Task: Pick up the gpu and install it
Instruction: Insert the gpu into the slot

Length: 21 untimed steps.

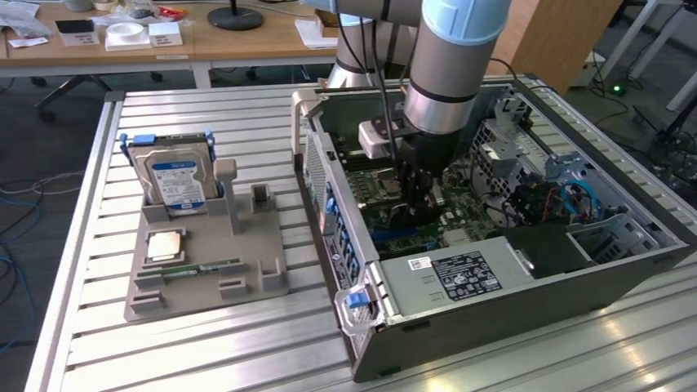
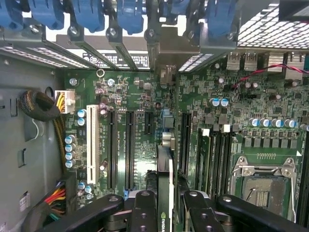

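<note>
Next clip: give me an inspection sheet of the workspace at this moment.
Surface: slotted metal table, bearing an open computer case.
Job's things: gpu edge-on above the motherboard slots.
Clutter: grey fixture with hard drive, RAM stick.
Grippers: gripper shut on the gpu, inside the case.
Cables: wire bundle beside the motherboard.
Surroundings: wooden desk beyond the table; floor cables.

Wooden desk [image 1: 273,37] behind slatted aluminium table [image 1: 218,351]
</note>
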### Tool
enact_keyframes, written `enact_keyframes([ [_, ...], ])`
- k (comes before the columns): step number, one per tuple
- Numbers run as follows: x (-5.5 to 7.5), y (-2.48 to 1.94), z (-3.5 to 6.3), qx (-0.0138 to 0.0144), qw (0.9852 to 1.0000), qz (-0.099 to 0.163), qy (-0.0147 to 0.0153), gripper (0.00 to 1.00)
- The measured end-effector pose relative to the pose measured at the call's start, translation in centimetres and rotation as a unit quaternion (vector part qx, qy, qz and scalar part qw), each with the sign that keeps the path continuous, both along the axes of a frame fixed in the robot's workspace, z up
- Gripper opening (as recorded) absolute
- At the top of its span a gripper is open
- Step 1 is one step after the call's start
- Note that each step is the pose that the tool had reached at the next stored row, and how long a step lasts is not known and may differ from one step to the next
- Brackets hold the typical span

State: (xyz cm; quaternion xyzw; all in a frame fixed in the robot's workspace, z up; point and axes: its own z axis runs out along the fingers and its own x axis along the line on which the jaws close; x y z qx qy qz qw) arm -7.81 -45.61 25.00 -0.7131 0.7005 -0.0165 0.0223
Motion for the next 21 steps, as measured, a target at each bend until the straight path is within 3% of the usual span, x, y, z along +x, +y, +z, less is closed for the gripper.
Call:
enact_keyframes([
  [6,-0.46,0.0,-0.07,0.0002,1.0,0.0,-0.0078,0.26],
  [11,-0.61,0.0,-0.21,0.0001,0.9998,0.0,-0.0188,0.26],
  [21,-0.7,0.01,-0.03,0.0007,0.9998,0.0,-0.0199,0.26],
])
